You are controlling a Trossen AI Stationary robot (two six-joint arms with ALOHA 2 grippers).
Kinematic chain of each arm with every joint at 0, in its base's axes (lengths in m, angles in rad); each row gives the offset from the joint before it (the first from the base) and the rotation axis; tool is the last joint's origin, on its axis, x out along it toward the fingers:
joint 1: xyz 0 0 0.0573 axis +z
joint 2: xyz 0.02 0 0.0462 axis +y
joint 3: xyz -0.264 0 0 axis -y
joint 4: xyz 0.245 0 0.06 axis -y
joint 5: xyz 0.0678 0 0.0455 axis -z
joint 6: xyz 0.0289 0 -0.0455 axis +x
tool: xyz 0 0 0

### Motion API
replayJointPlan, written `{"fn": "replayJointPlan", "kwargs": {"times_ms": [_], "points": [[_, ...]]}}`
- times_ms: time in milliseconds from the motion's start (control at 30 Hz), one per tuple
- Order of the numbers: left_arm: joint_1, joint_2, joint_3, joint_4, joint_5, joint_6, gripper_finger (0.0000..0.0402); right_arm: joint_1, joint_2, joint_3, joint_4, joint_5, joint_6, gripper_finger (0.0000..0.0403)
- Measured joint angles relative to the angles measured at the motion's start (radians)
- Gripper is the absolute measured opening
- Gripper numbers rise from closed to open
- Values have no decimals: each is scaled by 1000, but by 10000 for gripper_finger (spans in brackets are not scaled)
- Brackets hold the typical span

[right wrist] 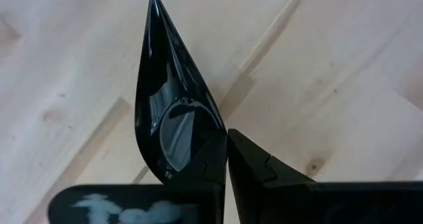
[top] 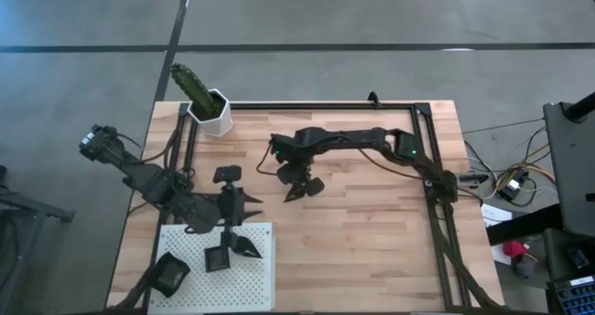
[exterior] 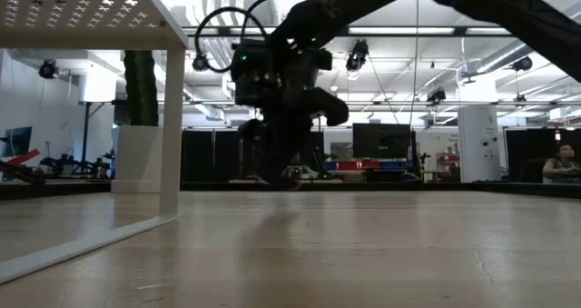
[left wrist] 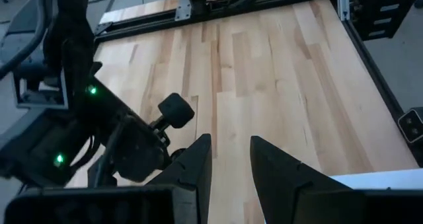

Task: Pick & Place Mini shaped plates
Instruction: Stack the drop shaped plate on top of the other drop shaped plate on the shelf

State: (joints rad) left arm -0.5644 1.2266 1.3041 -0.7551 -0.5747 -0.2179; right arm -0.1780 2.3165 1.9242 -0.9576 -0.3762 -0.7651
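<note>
Three dark mini shaped plates (top: 223, 255) rest on the white perforated board (top: 265, 292), beside the spread left gripper (top: 249, 202). Well off the board, the right gripper (top: 299, 187) pinches a teardrop plate (right wrist: 168, 112) by its rim, likely mid-carry; the plate juts forward past the fingertips.

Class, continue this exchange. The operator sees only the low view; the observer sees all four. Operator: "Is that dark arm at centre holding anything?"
Observer: Yes. The right gripper is shut on a black teardrop plate.
Operator: Where is the other arm?
Observer: The left gripper is open, beside the far edge of the white perforated board.
Operator: Anything on that board?
Observer: Three dark dishes, one overlapping its left edge.
</note>
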Motion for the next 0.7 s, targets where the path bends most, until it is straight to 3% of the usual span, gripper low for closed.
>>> {"fn": "replayJointPlan", "kwargs": {"times_ms": [233, 700], "points": [[20, 0, 0, -25, 12, 0, 99, 0, 98, 132, -92, 1, -45, 8], [29, 0, 0, -32, 13, 1, 99, 3, 107, 131, -77, 10, -52, 8]]}}
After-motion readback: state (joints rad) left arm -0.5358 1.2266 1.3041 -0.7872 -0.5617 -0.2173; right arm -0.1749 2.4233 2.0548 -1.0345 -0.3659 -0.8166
